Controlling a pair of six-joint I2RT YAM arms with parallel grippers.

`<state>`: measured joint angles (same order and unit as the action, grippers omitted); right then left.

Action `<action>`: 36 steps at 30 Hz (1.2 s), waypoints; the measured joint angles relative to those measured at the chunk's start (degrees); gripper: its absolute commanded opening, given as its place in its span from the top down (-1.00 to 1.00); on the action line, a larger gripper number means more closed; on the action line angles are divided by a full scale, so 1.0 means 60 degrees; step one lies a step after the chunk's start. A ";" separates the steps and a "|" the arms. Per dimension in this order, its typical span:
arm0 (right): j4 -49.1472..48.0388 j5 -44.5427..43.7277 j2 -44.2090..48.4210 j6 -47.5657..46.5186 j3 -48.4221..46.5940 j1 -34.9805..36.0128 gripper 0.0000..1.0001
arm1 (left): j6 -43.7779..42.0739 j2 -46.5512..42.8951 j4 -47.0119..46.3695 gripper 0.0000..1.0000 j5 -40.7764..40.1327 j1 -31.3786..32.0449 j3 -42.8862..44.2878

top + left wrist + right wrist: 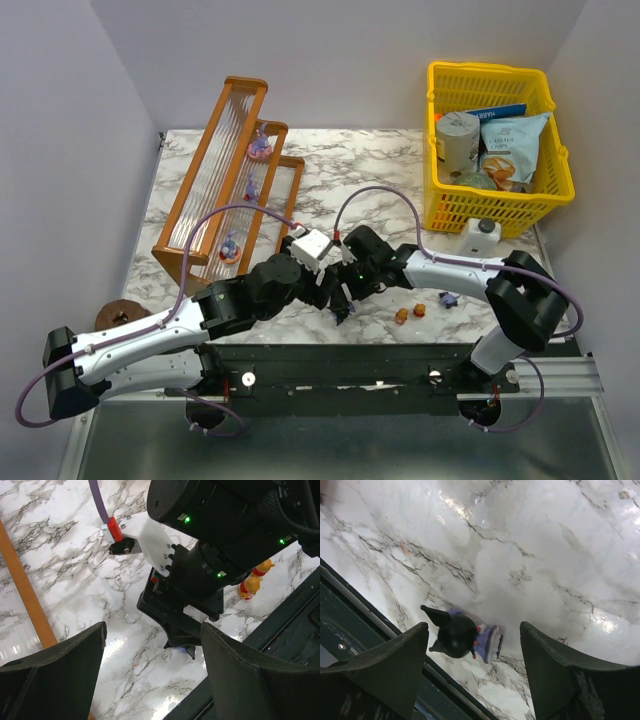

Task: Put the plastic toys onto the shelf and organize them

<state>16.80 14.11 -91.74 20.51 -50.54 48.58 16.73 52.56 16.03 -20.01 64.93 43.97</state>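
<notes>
The shelf is seen at the upper left of the top view as a stepped rack of orange-brown wood with clear ribbed tiers, and three small purple figurines are spaced along its lower steps. A yellow plastic mesh basket filled with packets and a can is set at the upper right, with a white bottle capped in black just below it. Everything is borne by a glossy white tabletop veined in grey like marble, edged along the bottom by a dark metal rail and enclosed by plain pale walls. Two orange figurines and a dark purple one are left loose on the marble at the lower right of centre. In the right wrist view a figurine with a smooth black, pointed-eared head and lilac body is found lying on its side on the marble near the rail, framed between the matte black fingers of the right gripper, whose jaws are spread wide and touch nothing. The left gripper is likewise spread wide and grips nothing; the right arm's black wrist is seen beyond its fingers.
</notes>
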 measured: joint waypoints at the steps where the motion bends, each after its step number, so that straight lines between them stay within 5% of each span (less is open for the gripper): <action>1: 0.0036 -0.0080 -0.0040 0.0044 -0.0087 0.0084 -0.62 | 0.0004 -0.0004 0.0007 -0.70 0.0022 -0.0022 0.0000; 15: 0.1581 -0.1577 -0.0375 0.1268 -0.0692 0.0841 -0.61 | 0.0000 -0.0066 0.0076 -0.70 0.0208 -0.0310 0.0000; 21: 0.1654 -0.1880 -0.0459 0.1719 -0.0692 0.1082 -0.36 | -0.0004 -0.0200 0.0197 -0.70 0.0306 -0.0372 0.0000; 29: 0.1486 -0.2106 -0.0710 0.2167 -0.0882 0.1228 0.23 | -0.0106 -0.0459 0.0448 -0.70 0.0437 -0.0426 -0.0007; 36: 0.1464 -0.1883 -0.0546 0.2339 -0.0871 0.1126 0.41 | -0.0153 -0.0634 0.0528 -0.71 0.0459 -0.0455 -0.0011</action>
<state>25.58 2.81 -95.02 34.54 -55.77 55.33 15.81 48.75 19.20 -17.26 62.19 43.90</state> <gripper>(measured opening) 0.623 0.851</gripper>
